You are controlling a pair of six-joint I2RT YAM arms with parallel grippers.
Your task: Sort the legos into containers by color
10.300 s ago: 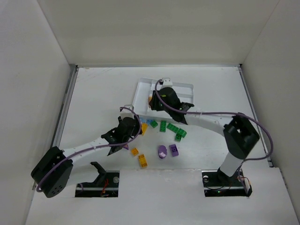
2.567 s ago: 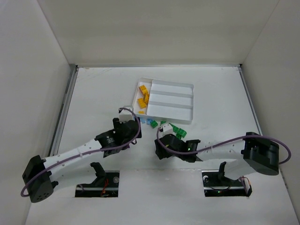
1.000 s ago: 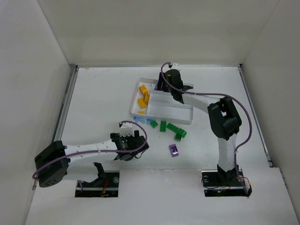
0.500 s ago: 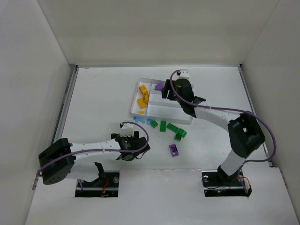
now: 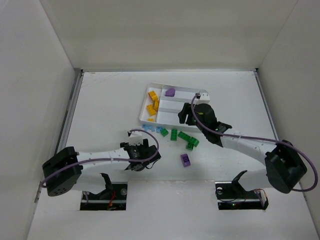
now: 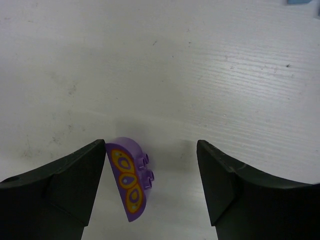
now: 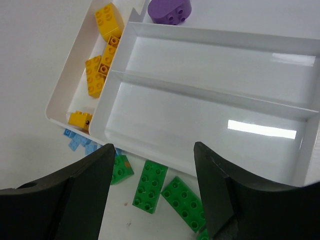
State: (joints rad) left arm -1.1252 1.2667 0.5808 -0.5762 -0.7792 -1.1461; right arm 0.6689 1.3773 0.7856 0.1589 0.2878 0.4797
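The white tray [image 5: 199,121] lies mid-table. Its left end section holds several yellow legos [image 5: 152,105], which also show in the right wrist view [image 7: 102,55]. One purple lego [image 5: 170,92] lies in the far strip [image 7: 170,10]. Green legos [image 5: 182,136] and pale blue legos [image 5: 149,128] lie on the table before the tray. A purple brick [image 5: 185,159] lies nearer. My right gripper [image 5: 184,119] is open and empty over the tray's near edge and the green legos [image 7: 150,186]. My left gripper [image 6: 152,190] is open around a purple half-round lego [image 6: 129,182] that rests against its left finger [image 6: 75,180].
The table is boxed in by white walls at the left, back and right. A metal rail [image 5: 70,115] runs along the left edge. The two middle tray strips [image 7: 210,125] hold nothing. The left arm [image 5: 95,159] lies low across the near left.
My right gripper let go of a purple lego in the tray's far strip and drew back toward the tray's near edge. My left gripper stayed low over its purple lego.
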